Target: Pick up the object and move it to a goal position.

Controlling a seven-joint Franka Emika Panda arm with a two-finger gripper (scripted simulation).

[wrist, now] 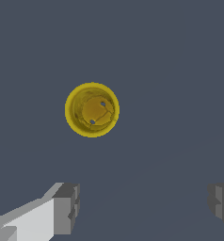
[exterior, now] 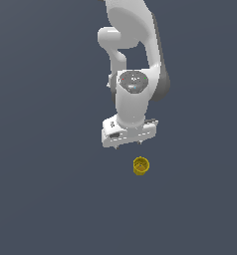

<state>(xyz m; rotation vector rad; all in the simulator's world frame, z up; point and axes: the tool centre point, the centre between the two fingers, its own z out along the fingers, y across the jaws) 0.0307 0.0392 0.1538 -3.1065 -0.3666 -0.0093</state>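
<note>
The white gripper [exterior: 128, 143] is held above the grey floor [exterior: 41, 199] with fingers [wrist: 66, 208] spread wide and nothing gripped, apparently so the yellow cup [exterior: 141, 166], standing upright just beside and below, can be straddled.

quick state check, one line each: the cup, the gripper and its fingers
cup: upright on the floor, hollow top facing up, nothing inside, not touched by anything
gripper: open, empty, pointing down, apart from the cup and not over it
fingers: spread wide, nothing between them, the cup lies outside the gap
</note>
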